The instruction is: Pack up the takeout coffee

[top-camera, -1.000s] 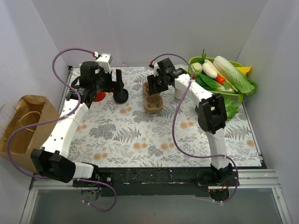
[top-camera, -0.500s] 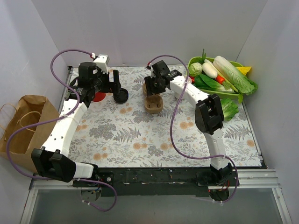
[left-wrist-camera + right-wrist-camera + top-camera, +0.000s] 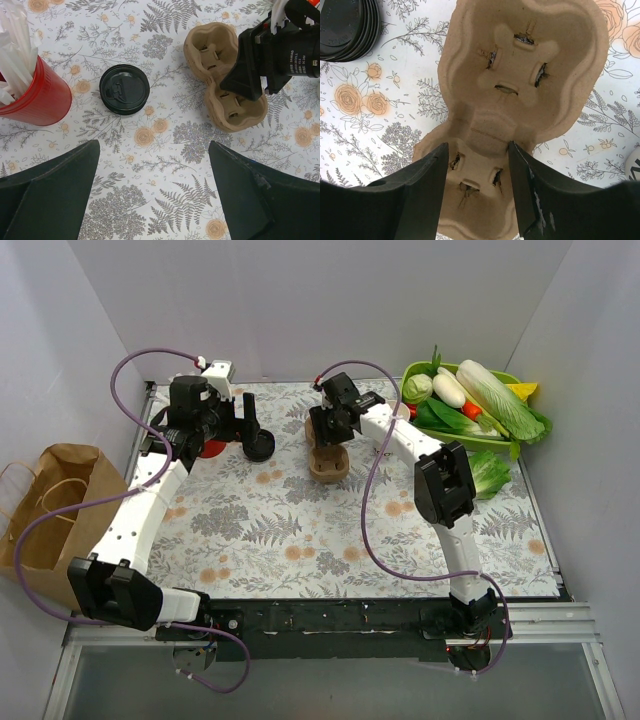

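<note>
The carrier is found far-centre on the table, directly beneath the right gripper, whose jaws are set apart astride its waist, across its long axis; the left gripper, spread wide, is stationed farther off, by the lid.

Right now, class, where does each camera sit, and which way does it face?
Top camera: fixed above and behind the bases, looking down on the table; left arm and right arm show.
Left wrist: looks down on the black lid and cup carrier; open left gripper at the bottom.
Right wrist: looks down, close over the carrier; right gripper flanks its waist.
Both wrist views share the carrier.
</note>
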Robot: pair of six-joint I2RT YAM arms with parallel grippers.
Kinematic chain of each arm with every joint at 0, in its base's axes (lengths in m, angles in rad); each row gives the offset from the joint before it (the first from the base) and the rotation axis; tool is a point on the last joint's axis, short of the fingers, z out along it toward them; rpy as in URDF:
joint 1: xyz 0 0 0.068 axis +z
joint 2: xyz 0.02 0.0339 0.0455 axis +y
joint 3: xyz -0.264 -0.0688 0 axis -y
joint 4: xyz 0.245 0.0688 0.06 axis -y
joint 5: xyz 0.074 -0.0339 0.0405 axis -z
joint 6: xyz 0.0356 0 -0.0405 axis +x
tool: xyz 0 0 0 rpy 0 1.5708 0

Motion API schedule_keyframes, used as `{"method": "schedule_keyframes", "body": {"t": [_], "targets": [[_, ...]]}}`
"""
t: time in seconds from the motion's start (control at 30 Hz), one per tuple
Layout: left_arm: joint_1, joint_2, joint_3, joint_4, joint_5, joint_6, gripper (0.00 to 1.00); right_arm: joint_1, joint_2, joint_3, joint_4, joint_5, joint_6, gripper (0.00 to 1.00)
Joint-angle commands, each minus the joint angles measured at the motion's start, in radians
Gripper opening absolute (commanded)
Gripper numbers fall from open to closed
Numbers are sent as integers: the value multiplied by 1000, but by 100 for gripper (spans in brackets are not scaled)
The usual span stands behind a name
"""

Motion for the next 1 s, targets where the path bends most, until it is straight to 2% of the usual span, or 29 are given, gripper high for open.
{"method": "schedule_keyframes", "body": {"t": [0.0,0.13,0.4,0.6,0.9,0.93,0.97], "targets": [[9,-35,-21,11,10,-7,92,13,27,66,11,18,8,58],[14,-36,-27,15,10,-9,93,20,34,78,10,51,8,54],[21,-38,-30,12,12,-12,93,20,56,79,8,85,4,52],[23,-38,-32,11,13,-15,93,23,73,101,11,102,-8,48],[23,-33,-35,25,33,-21,93,10,-12,104,6,90,-66,32],[23,-30,-36,29,33,-21,93,7,-19,104,5,82,-83,23],[23,-29,-35,29,38,-21,93,3,-33,105,5,81,-91,19]]}}
